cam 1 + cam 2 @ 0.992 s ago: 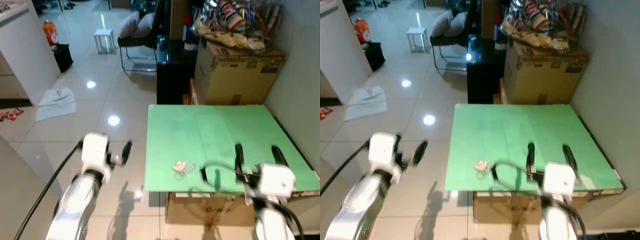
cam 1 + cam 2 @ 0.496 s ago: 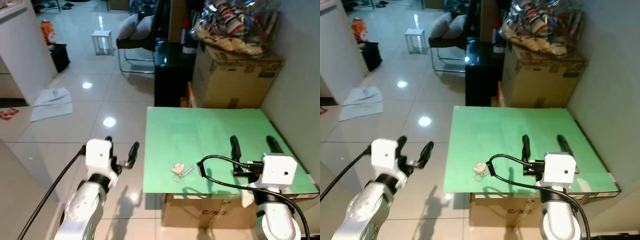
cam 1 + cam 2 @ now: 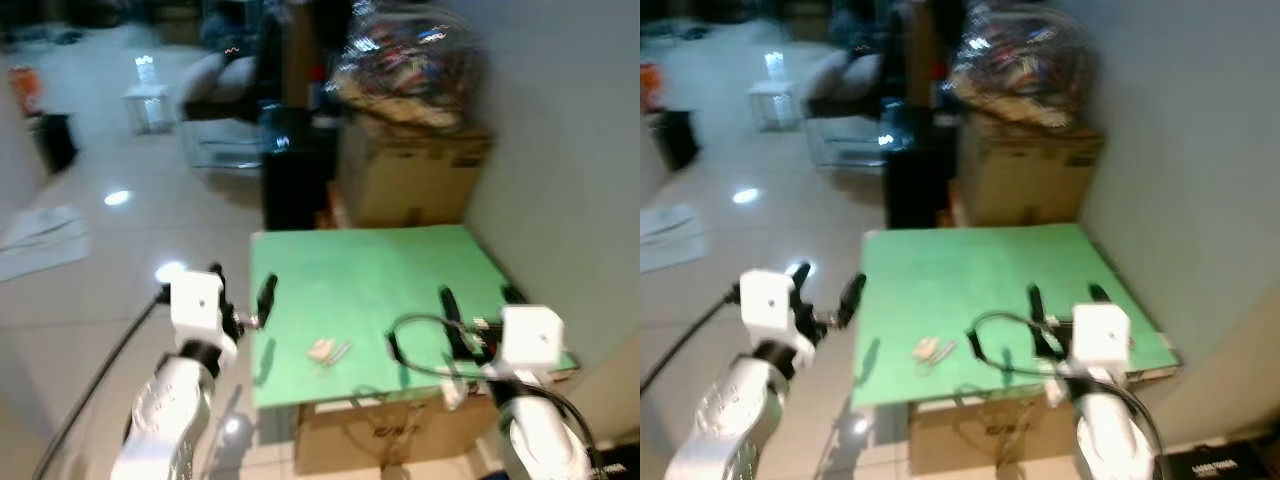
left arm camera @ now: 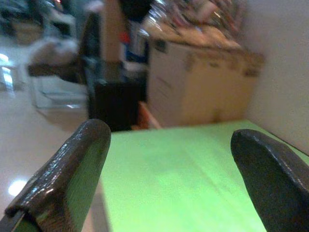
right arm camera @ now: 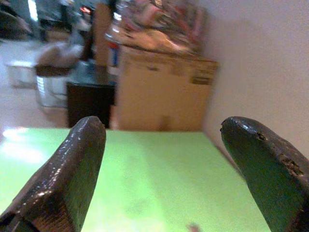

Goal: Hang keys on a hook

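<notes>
Turning right toward green table (image 3: 400,270); keys (image 3: 327,350) now nearer centre, ungrabbed; left gripper (image 3: 240,297) and right gripper (image 3: 475,310) both spread wide.

No text, label or number is legible except "LASER TONER" on the black box

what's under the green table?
A cardboard box shows below the front edge of the green table, with printing too blurred to read. The tabletop covers the rest beneath it. The keys lie on top, near that edge.

Glossy tiled floor (image 3: 90,250), grey wall (image 3: 560,150)
</notes>
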Controlling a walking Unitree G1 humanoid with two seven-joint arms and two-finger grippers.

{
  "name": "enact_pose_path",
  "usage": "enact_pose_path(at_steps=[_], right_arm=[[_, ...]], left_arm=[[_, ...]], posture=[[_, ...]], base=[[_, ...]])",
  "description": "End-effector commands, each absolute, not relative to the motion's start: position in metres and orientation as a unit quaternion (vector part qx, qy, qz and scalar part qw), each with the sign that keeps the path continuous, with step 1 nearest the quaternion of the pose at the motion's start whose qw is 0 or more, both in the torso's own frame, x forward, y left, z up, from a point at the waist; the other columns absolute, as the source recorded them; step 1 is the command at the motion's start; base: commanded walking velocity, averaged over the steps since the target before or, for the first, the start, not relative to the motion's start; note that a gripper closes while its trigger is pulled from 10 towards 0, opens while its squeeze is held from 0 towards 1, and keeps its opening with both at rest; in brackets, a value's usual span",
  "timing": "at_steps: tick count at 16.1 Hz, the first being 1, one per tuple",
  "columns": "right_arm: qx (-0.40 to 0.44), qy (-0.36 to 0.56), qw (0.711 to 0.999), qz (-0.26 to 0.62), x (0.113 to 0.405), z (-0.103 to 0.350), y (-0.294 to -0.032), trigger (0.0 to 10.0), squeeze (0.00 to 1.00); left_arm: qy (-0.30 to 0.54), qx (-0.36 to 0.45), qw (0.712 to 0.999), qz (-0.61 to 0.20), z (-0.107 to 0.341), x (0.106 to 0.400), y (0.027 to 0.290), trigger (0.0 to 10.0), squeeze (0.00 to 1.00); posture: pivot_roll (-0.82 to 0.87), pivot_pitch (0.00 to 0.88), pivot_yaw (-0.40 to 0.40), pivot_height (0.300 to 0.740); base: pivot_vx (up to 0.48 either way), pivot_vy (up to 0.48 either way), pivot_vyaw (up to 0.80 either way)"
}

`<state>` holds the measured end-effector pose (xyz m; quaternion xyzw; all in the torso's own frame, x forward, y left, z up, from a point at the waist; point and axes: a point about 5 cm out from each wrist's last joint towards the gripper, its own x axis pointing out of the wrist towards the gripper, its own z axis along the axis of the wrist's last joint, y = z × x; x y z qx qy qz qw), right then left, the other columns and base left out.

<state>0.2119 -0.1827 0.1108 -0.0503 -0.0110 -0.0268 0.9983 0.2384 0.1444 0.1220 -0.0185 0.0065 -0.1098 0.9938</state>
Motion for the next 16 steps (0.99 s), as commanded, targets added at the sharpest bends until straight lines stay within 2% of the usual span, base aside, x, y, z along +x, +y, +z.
enact_pose_path(at_steps=[1,2,4,5,10,16], right_arm=[[-0.063,-0.019,0.997,-0.028,0.204,0.118,-0.189,10.0,0.0],[-0.076,-0.008,0.997,-0.023,0.187,0.119,-0.197,10.0,0.0],[-0.08,0.015,0.996,-0.022,0.176,0.111,-0.2,10.0,0.0],[-0.078,0.012,0.997,-0.017,0.181,0.109,-0.194,10.0,0.0],[-0.058,0.005,0.998,-0.006,0.196,0.108,-0.183,10.0,0.0],[-0.023,0.031,0.999,-0.007,0.212,0.098,-0.179,10.0,0.0]], left_arm=[[0.004,-0.006,0.992,-0.123,0.126,0.231,0.147,10.0,0.0],[0.022,-0.013,0.992,-0.125,0.125,0.222,0.154,10.0,0.0],[0.015,-0.006,0.989,-0.144,0.129,0.223,0.146,10.0,0.0],[0.004,-0.006,0.988,-0.155,0.134,0.231,0.134,10.0,0.0],[0.0,0.001,0.982,-0.187,0.136,0.234,0.125,10.0,0.0],[-0.005,-0.002,0.987,-0.161,0.14,0.248,0.134,10.0,0.0]], posture=[[-0.12,0.0,-0.045,0.74],[-0.12,0.0,-0.043,0.74],[-0.12,0.0,-0.04,0.74],[-0.12,0.0,-0.035,0.74],[-0.12,0.0,-0.024,0.74],[-0.12,0.0,-0.023,0.74]], base=[[0.465,0.0,0.0],[0.465,0.0,0.0],[0.465,0.0,0.0],[0.465,0.0,0.0],[0.465,0.0,0.0],[0.0,0.0,0.0]])
